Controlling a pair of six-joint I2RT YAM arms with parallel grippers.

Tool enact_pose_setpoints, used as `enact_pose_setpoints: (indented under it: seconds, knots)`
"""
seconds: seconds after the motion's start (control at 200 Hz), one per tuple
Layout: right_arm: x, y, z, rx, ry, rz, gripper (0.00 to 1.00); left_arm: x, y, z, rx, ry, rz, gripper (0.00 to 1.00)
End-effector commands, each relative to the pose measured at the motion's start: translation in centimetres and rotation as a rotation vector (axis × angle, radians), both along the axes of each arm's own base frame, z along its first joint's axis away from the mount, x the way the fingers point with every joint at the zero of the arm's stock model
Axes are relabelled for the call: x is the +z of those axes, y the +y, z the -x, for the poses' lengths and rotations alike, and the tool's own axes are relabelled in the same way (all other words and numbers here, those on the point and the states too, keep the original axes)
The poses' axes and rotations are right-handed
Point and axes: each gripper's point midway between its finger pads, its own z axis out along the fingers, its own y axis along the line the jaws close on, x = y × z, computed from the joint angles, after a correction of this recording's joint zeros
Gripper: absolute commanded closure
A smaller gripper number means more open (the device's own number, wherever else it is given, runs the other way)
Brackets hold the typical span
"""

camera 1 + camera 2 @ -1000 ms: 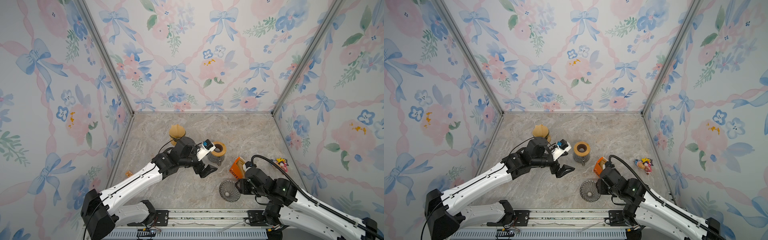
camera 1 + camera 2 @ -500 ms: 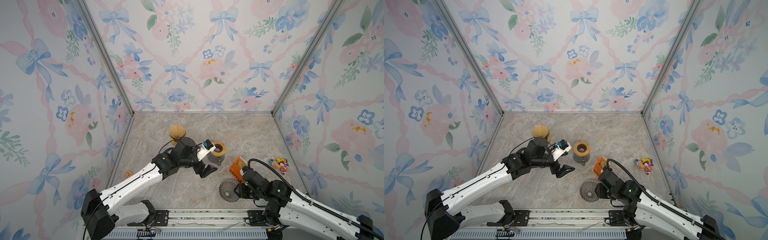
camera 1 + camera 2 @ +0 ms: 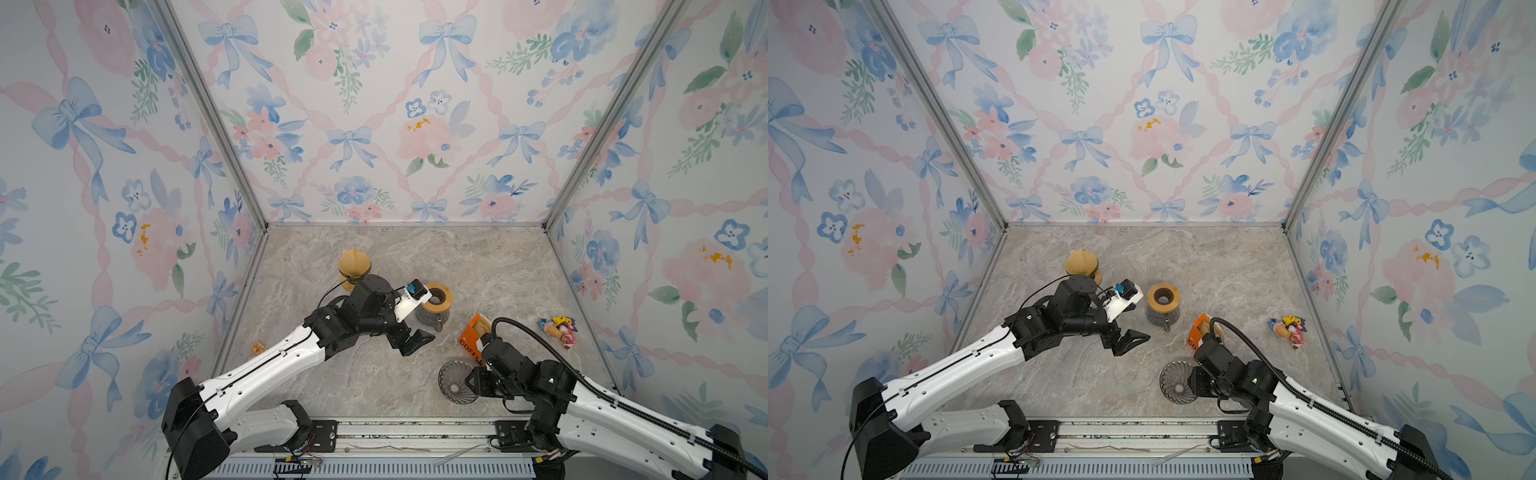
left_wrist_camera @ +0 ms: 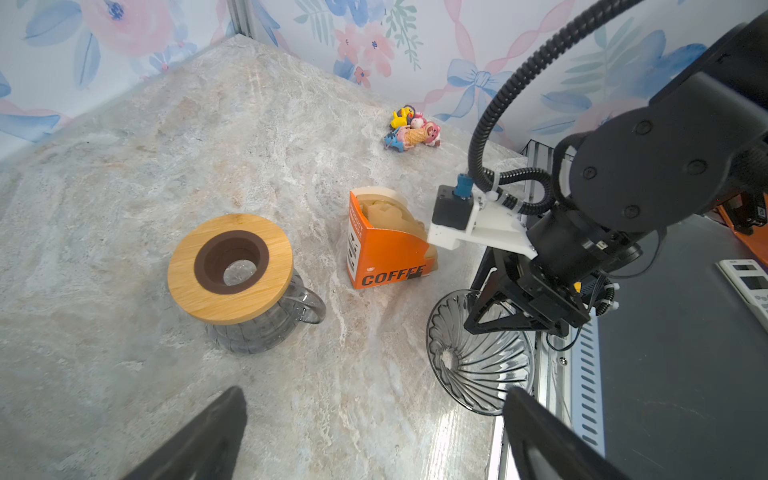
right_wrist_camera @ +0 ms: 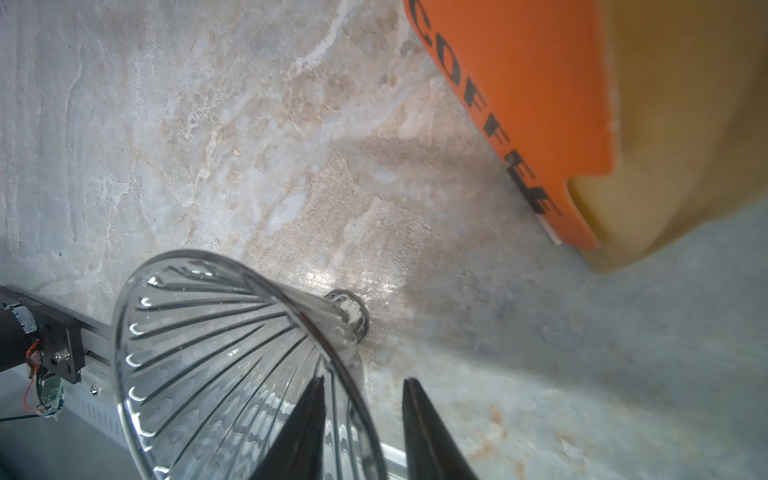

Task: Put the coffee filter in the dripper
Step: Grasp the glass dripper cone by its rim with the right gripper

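Straddling the dripper wall, the right hand has one finger inside the cone and one outside. A gap shows beside the outer one, so its jaws stand part-open and grip nothing yet. The dripper is clear ribbed glass and appears tilted onto its side at the front edge of the bench, just beside the rail. It is hard, slick and breakable, and likely to roll or skid if nudged, so a firm pinch on the rim with little sideways push seems wise. The filter stands with others in the orange box, just beyond the dripper and near the right wrist. Paper like that should be featherlight, limp and easily creased, and sheets may cling together. The exposed top edge above the box's cut-away side looks the best place to pinch one. The left hand hangs wide open and empty above bare bench, between the carafe and the dripper. Room looks ample in the middle and toward the back. It is tight at the front rail, and the box, carafe and toys crowd the right half.
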Motion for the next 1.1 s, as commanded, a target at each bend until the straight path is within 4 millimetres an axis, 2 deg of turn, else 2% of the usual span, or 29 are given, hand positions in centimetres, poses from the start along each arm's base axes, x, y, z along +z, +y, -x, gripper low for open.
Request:
enact_pose_setpoints:
  seconds: [0.0,0.8,1.09]
  knots:
    - [-0.5,0.1,0.1,0.006,0.005,0.004,0.68,0.2,0.2,0.3,-0.012,-0.027,-0.001,0.02]
    - [0.1,-0.3,-0.1,0.011,-0.012,0.023,0.85,0.4,0.2,0.4,-0.019,-0.036,0.001,0.02]
    - [1.5,0.0,-0.7,0.014,-0.035,0.008,0.89,0.8,0.3,0.5,-0.022,-0.051,0.013,0.02]
